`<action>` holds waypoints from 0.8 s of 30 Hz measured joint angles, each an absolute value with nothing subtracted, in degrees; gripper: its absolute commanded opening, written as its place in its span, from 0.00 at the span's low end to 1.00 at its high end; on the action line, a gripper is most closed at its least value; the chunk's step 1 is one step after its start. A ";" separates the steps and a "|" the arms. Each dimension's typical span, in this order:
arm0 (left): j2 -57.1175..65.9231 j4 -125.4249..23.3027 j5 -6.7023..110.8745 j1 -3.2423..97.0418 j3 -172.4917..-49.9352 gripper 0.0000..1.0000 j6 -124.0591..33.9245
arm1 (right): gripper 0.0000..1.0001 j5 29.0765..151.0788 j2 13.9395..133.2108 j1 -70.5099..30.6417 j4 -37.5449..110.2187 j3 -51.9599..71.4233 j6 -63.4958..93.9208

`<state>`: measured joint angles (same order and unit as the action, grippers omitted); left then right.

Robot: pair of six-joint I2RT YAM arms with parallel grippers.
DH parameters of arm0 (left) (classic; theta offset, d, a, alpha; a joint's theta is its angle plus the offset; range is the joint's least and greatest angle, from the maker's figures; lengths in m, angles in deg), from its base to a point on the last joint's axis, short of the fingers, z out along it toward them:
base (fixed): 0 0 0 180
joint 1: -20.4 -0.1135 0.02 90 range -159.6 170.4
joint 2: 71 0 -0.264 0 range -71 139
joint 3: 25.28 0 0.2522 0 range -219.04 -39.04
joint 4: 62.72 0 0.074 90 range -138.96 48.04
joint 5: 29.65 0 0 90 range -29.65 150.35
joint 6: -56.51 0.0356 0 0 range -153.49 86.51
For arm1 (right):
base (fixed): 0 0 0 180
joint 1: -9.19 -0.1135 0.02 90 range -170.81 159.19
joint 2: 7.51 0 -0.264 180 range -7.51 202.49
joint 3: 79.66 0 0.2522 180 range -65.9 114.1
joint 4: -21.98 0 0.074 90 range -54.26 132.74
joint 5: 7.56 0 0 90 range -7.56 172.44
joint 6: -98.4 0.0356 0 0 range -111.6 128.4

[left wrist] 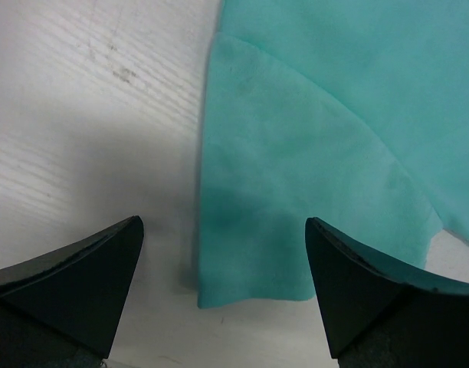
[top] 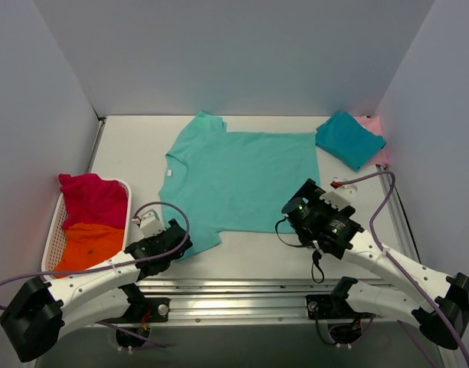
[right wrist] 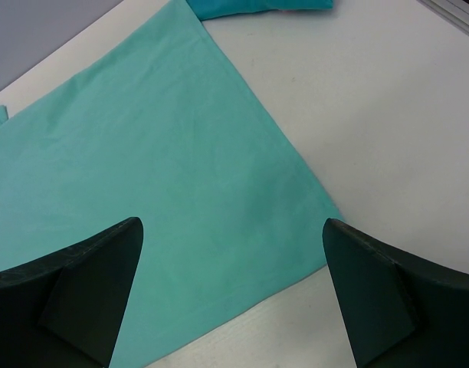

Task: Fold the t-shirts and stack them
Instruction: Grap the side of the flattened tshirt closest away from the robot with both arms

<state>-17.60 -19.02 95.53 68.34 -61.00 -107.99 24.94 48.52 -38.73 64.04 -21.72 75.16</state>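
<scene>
At the far left a white mesh basket (top: pixel 128 201) holds two crumpled shirts, the magenta-red shirt (top: pixel 93 199) heaped at the far end and the orange shirt (top: pixel 87 244) nearer me. I take it they are waiting their turn.

The left gripper (top: pixel 179 244) hangs low over the near sleeve (left wrist: pixel 280 192) of the mint-green shirt (top: pixel 242 180). Its jaws stand wide with nothing in them. In the left wrist view the sleeve's edge lies between the two fingers, which looks like a line-up for a pinch.

The mint-green shirt lies spread flat across the middle of the table (top: pixel 135 146), collar to the left and hem to the right. To my eye it is smoothed out so that it can be folded cleanly.

The right gripper (top: pixel 296 205) is just as wide and empty. It hovers at the near hem corner (right wrist: pixel 326 211), probably so that both arms can lift the near edge together.

In the far right corner the teal shirt (top: pixel 348 138) is already folded and sits on the folded pink shirt (top: pixel 375 126), which starts the stack.

By my count there are five shirts: two in the basket, one laid out and two folded. There are also one basket and two grippers.
</scene>
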 measured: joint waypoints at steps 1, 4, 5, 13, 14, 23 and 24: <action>-15.87 -21.01 95.22 67.91 -60.91 1.00 -107.46 | 1.00 24.85 48.55 -38.66 63.95 -21.72 75.01; -13.38 -27.31 94.15 67.34 -60.89 0.88 -106.59 | 1.00 24.70 48.59 -38.18 63.97 -21.72 74.96; -12.72 -28.79 93.89 67.34 -60.87 0.81 -106.46 | 1.00 24.66 48.59 -37.99 63.99 -21.72 74.96; -13.57 -31.44 90.61 67.14 -58.77 0.31 -106.65 | 1.00 24.81 47.74 -35.78 64.47 -21.65 74.94; -13.86 -30.89 90.43 67.14 -58.77 0.27 -106.57 | 1.00 24.96 47.61 -35.71 64.56 -21.59 74.88; -16.15 -30.43 88.71 61.13 -58.60 0.05 -103.70 | 1.00 41.53 47.56 -28.81 58.37 -25.30 69.59; -15.89 -31.57 87.59 59.19 -58.40 0.03 -102.89 | 1.00 45.49 47.89 -26.29 56.95 -27.10 68.30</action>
<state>-15.89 -31.57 87.59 59.19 -58.40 -102.89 45.49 47.89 -26.29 56.95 -27.10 68.30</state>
